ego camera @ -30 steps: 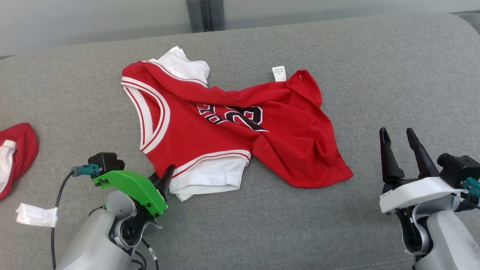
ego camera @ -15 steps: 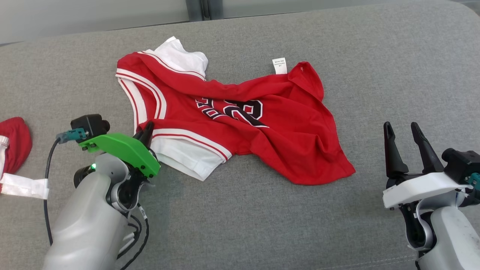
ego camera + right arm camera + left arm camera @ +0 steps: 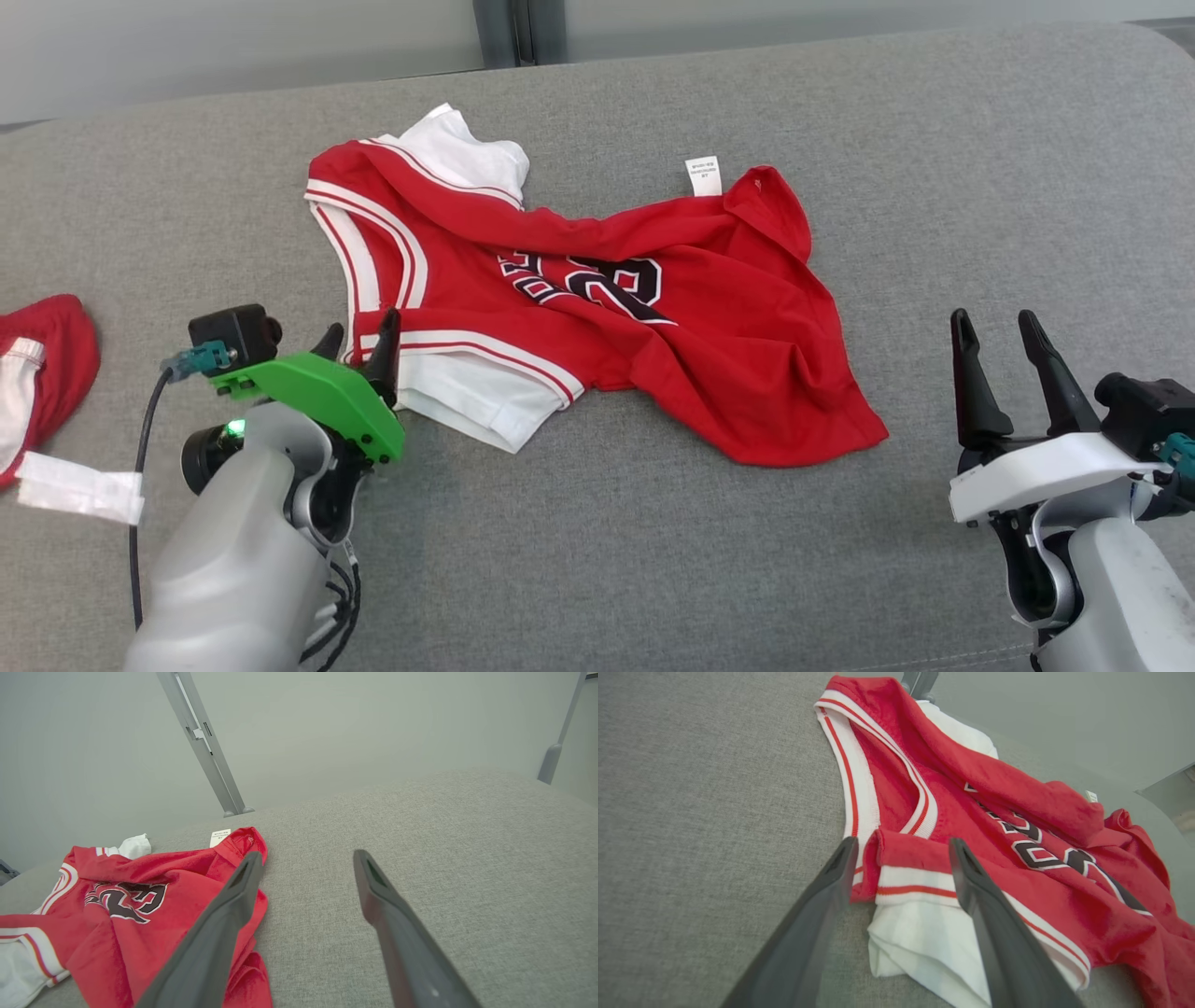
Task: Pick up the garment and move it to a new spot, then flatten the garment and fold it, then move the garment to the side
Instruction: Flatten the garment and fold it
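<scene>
Released since the earlier frame, left gripper [image 3: 361, 334] straddles the folded strap [image 3: 910, 851]; right gripper [image 3: 992, 322] spread, idle. Light, limp garment [image 3: 579, 308] lies on the cushion [image 3: 653, 560] toward its far edge; pinch banded trim.

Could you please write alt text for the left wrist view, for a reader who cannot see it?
The left gripper stands open, straddling a folded, white-trimmed edge of a crumpled red sleeveless jersey with black lettering, which lies on a grey fabric surface. It is not closed on the cloth.
</scene>
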